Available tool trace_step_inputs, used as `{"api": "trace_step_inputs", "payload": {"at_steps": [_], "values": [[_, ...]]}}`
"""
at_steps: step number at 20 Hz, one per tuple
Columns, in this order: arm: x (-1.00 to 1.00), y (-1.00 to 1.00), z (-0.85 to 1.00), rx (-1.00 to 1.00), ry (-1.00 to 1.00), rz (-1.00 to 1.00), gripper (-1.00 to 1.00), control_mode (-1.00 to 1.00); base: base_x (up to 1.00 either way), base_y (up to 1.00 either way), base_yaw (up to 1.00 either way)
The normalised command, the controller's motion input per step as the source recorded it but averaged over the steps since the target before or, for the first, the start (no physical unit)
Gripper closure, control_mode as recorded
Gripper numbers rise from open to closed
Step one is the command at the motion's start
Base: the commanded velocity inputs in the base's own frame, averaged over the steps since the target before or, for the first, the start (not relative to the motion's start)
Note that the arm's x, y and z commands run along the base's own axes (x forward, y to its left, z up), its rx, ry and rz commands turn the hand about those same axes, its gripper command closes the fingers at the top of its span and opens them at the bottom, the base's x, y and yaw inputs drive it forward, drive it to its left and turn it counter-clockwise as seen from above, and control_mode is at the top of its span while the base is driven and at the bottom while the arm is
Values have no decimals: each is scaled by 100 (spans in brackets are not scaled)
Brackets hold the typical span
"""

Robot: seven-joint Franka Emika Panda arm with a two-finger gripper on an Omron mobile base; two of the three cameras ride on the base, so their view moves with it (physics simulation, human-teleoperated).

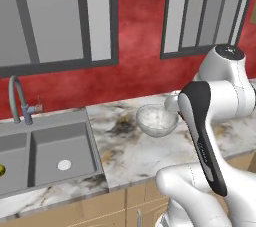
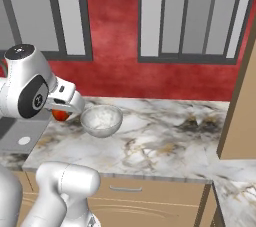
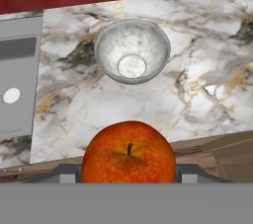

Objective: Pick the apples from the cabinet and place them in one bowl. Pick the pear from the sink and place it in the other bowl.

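Above the marbled desk (image 3: 148, 104), the pincer (image 2: 62, 113) hangs clenched on a red apple (image 3: 128, 153), which sits between its fingers with the stem facing the hand camera. From the right base view, the apple shows as a small red-orange patch tucked under the white hand, just beside the rim of the frosted bowl (image 2: 101, 119) and a little higher than it. The hand view looks down past the apple at this same bowl, a round grey-white speckled dish that stands upright on the desk with nothing inside it.

To the left of the bowl, the grey sink (image 1: 45, 153) is set into the desk, its nearer basin showing a round pale drain (image 1: 64, 165). A curved grey faucet (image 1: 17, 98) rises at the back of the sink. At the far left edge of the left base view, a bit of yellow-green, the pear (image 1: 2, 170), lies low in the other basin, mostly cut off by the frame.

Behind the desk runs a red wall (image 2: 115, 36) with grey framed windows (image 1: 55, 16). Tan drawer fronts (image 2: 145, 196) sit below the desk edge, and a tan cabinet side (image 2: 242, 116) stands at the right of the right base view.
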Motion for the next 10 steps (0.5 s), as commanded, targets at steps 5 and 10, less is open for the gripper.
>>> {"api": "trace_step_inputs", "payload": {"at_steps": [5,10], "values": [[39,-3,-10,1,1,0,100,-100,0,0,0],[89,-26,-20,6,1,1,100,-100,0,0,0]]}}
